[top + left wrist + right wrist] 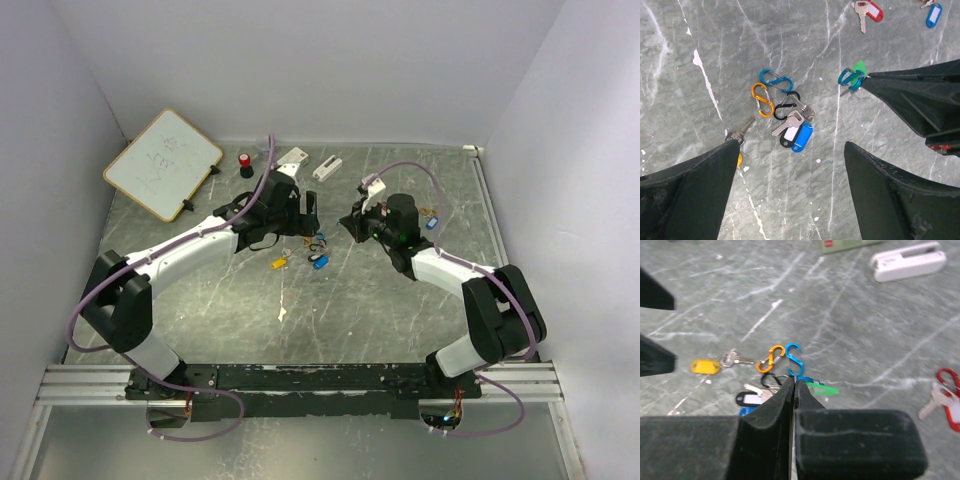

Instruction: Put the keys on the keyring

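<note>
The gray table [380, 310] has white walls close on three sides, and the two arms sit on a rail at the near edge. There is bare room in front of the arms. The back is more crowded, with a whiteboard [163, 163], a red-capped cylinder [245, 162] and a white block [327, 167]. The left arm [190, 245] reaches low and long toward the middle. The right arm [450, 270] bends in from the other side, so the two claws meet near the center, close together. The left claw [790, 145] is spread wide and holds nothing. It hangs over the bunch of keys [792, 122], which lies flat on the table with its orange, blue and black clips. A yellow key [740, 131] lies just by the left claw's finger [690, 195]. The right claw [792, 382] is squeezed tight, and its tips pinch a small blue clip [847, 77] with a green tag [859, 67] on it, near the bunch. A red key [871, 10] and a blue tag [933, 14] lie well apart, farther off.
</note>
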